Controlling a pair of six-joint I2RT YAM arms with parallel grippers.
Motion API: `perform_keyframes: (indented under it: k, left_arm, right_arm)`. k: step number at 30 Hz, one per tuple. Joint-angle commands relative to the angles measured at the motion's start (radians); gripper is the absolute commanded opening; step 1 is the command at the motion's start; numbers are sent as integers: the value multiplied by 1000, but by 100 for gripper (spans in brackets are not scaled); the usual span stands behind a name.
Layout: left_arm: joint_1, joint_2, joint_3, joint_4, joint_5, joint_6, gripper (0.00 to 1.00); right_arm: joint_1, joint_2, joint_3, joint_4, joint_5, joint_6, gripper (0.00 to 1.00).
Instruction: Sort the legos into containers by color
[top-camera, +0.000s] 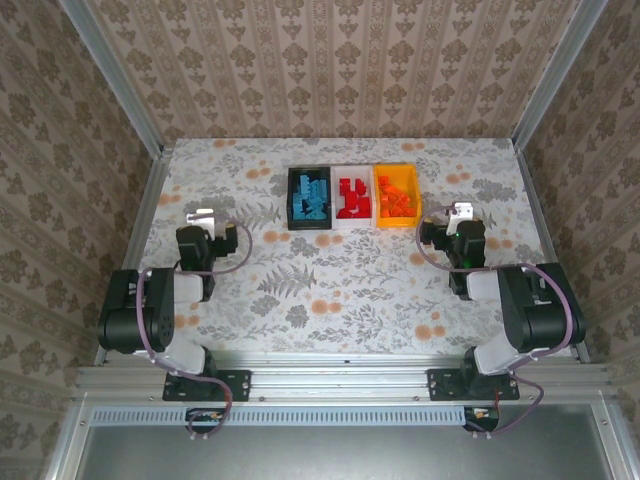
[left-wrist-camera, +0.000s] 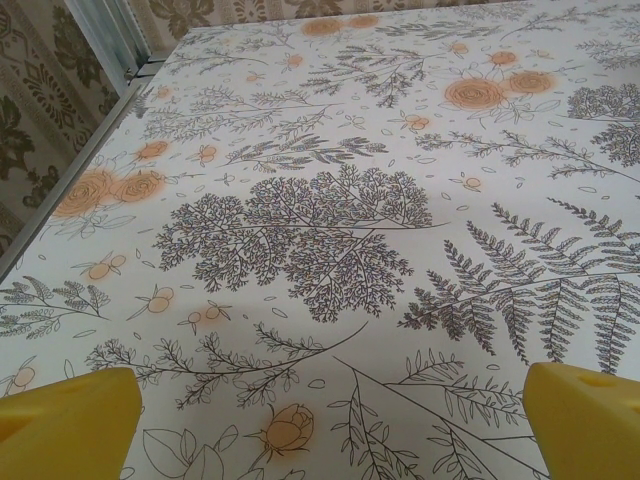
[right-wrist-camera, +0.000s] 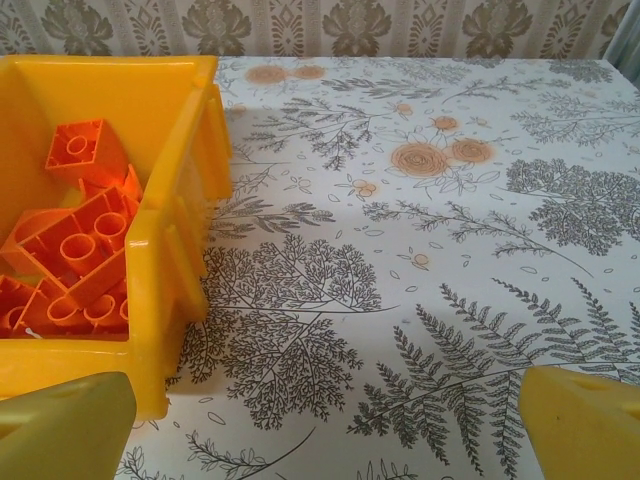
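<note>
Three bins stand in a row at the back middle of the table. The black bin (top-camera: 292, 205) holds light blue legos (top-camera: 312, 197), the white bin (top-camera: 352, 222) holds red legos (top-camera: 352, 198), and the orange-yellow bin (top-camera: 412, 181) (right-wrist-camera: 175, 215) holds orange legos (top-camera: 396, 197) (right-wrist-camera: 75, 250). My left gripper (top-camera: 203, 217) (left-wrist-camera: 330, 425) is open over bare cloth, left of the bins. My right gripper (top-camera: 461, 213) (right-wrist-camera: 330, 425) is open and empty just right of the orange-yellow bin's near corner.
A floral cloth (top-camera: 330, 270) covers the table. Aluminium frame rails (top-camera: 148, 200) run along both sides, with patterned walls behind them. The rail and wall (left-wrist-camera: 100, 90) lie close on the left of my left gripper.
</note>
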Motion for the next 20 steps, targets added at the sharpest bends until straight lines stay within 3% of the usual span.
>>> perform_keyframes:
  k: [1,20]
  left_arm:
    - [5,-8,11,4,17,10,100]
    - [15,-8,14,-6,77,23,100]
  right_arm:
    - [6,-8,3,-5,-23,18,100]
    - [8,-9,2,-2,-20,18,100]
